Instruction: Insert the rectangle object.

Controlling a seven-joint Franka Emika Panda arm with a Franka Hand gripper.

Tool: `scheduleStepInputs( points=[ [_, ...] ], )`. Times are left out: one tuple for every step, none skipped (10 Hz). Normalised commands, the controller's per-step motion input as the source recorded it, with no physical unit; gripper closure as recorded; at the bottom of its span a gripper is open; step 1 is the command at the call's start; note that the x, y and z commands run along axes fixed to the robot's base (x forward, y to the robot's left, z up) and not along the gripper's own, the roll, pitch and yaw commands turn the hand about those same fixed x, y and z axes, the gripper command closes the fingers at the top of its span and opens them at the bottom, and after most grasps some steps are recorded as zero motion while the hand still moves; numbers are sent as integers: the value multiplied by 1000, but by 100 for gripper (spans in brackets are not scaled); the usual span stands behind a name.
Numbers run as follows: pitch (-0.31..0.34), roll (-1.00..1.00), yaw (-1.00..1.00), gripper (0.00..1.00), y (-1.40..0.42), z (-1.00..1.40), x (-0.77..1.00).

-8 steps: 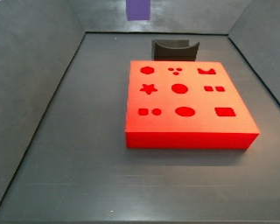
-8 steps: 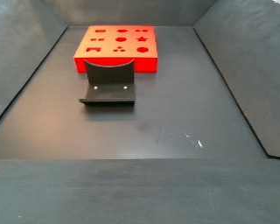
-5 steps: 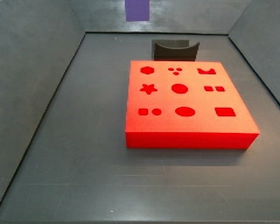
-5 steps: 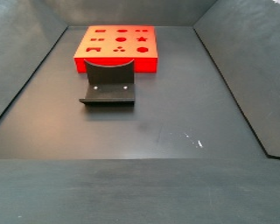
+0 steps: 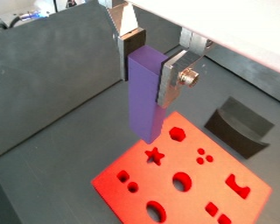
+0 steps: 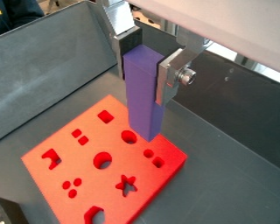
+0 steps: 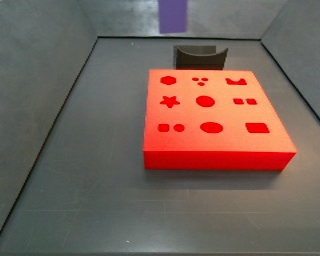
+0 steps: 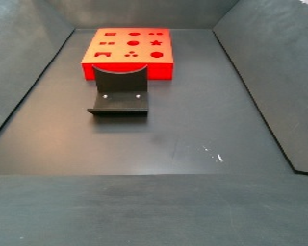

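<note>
The rectangle object, a long purple bar (image 5: 145,92), hangs upright between the fingers of my gripper (image 5: 149,70), which is shut on its upper part; both wrist views show this (image 6: 145,87). The bar's lower end hovers above the red block (image 5: 189,179) with shaped holes, apart from it, also seen in a wrist view (image 6: 101,166). In a side view only the bar's lower end (image 7: 172,14) shows at the top edge, beyond the block (image 7: 210,115), whose rectangular hole (image 7: 256,128) is near its front right. The gripper is out of both side views.
The dark grey fixture (image 7: 198,52) with a curved top stands on the floor just behind the red block; it also shows in a side view (image 8: 119,93) and a wrist view (image 5: 241,127). Grey walls (image 7: 43,110) enclose the dark floor (image 8: 157,144).
In the side view the purple bar's lower end has shifted to the right and hangs slightly lower. The red block and the fixture have not moved.
</note>
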Motion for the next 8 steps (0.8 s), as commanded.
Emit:
scheduleStepInputs(
  points=[
    [-44,56,-154,100,-26,-129,1000],
    [-73,0,-160,100,0,-166,1000],
    [-76,0,-154,100,0,-217,1000],
    [-54,0,-160,100,0,-303,1000],
    [-27,0,-157,100,0,-423,1000],
    [0,127,-103,100,-103,-449,969],
    [87,120,0,100,-69,-440,694],
    [79,31,0,100,-40,-474,500]
  ],
)
